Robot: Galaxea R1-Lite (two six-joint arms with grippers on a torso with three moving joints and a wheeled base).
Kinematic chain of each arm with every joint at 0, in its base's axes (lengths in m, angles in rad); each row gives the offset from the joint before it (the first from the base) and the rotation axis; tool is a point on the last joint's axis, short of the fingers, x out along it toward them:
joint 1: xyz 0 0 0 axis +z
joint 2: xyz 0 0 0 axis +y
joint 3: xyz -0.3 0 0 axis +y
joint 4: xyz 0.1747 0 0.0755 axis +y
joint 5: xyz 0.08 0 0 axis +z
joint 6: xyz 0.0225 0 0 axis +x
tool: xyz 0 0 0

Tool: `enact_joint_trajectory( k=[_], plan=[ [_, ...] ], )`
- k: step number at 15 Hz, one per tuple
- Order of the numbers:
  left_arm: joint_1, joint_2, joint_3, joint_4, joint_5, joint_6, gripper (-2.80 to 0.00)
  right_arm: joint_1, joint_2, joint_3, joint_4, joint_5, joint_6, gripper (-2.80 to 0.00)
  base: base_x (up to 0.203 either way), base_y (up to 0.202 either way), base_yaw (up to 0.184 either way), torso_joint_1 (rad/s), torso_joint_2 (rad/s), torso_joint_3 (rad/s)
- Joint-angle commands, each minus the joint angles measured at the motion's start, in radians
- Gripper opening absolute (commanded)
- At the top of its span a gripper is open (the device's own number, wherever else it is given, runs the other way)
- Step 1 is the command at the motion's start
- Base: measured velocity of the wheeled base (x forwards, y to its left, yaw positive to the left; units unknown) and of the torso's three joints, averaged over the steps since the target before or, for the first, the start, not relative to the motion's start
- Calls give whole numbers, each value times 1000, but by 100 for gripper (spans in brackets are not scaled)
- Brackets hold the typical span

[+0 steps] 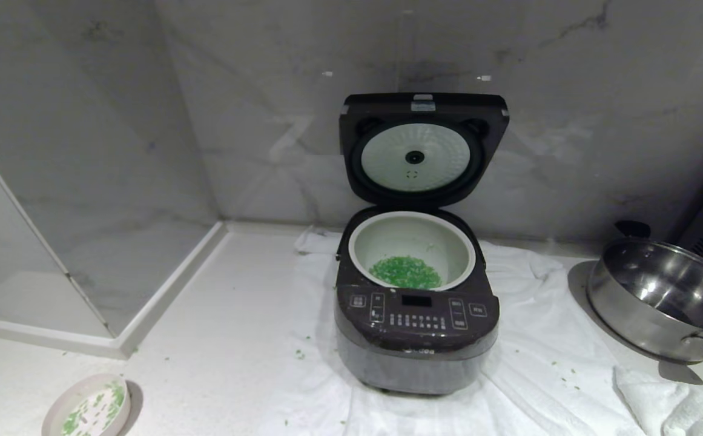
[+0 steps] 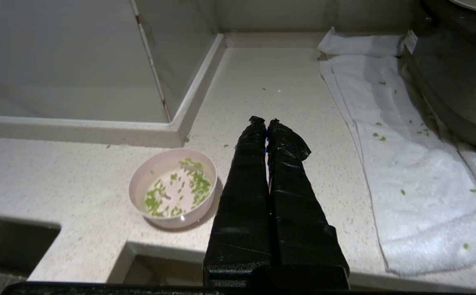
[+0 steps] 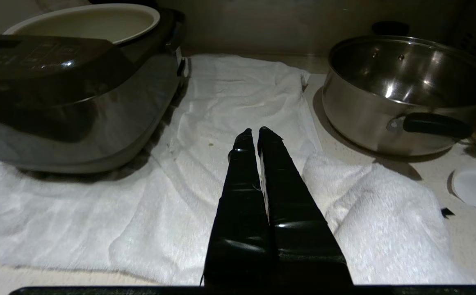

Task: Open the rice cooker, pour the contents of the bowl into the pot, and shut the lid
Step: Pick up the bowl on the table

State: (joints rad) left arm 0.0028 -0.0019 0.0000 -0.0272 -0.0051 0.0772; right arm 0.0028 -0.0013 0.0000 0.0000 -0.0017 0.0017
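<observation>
Greens (image 1: 406, 272) already lie in the pot (image 1: 412, 249) of the rice cooker (image 1: 416, 303), whose lid (image 1: 422, 148) stands upright at twelve o'clock, we judge awaiting closing. We see the bowl (image 1: 88, 409) at eight o'clock from the cooker, a few bits clinging inside, partly cropped. Our left gripper (image 2: 265, 121) and right gripper (image 3: 252, 131) are moving in midair, fingers pressed together, empty. The steel pan (image 1: 666, 300) at three o'clock is cut off.

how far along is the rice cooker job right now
Done: lid is up and a green heap lies in the pot. The bowl is back on the counter with some bits left. In hand: nothing; both grippers are shut and empty. Left: close the lid.
</observation>
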Motion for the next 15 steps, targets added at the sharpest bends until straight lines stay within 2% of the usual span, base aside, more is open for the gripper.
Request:
enact_joint_trajectory(
  k=[1, 4, 10, 13, 15],
  plan=[
    [0, -1, 9, 0, 1, -1, -280, 0, 1, 0, -1, 0, 0, -280, 193, 0, 2, 0, 2, 0],
    [0, -1, 9, 0, 1, -1, -280, 0, 1, 0, -1, 0, 0, -280, 158, 0, 1, -8, -5, 5],
    [-1, -1, -10, 39, 9, -33, -280, 0, 1, 0, 0, 0, 0, -280, 0, 0, 0, 0, 0, 0],
    [-1, 12, -98, 155, 0, -68, -280, 0, 1, 0, -2, 0, 0, -280, 0, 0, 0, 0, 0, 0],
    [-1, 1, -97, 163, -7, -67, -280, 0, 1, 0, -2, 0, 0, -280, 0, 0, 0, 0, 0, 0]
  ],
)
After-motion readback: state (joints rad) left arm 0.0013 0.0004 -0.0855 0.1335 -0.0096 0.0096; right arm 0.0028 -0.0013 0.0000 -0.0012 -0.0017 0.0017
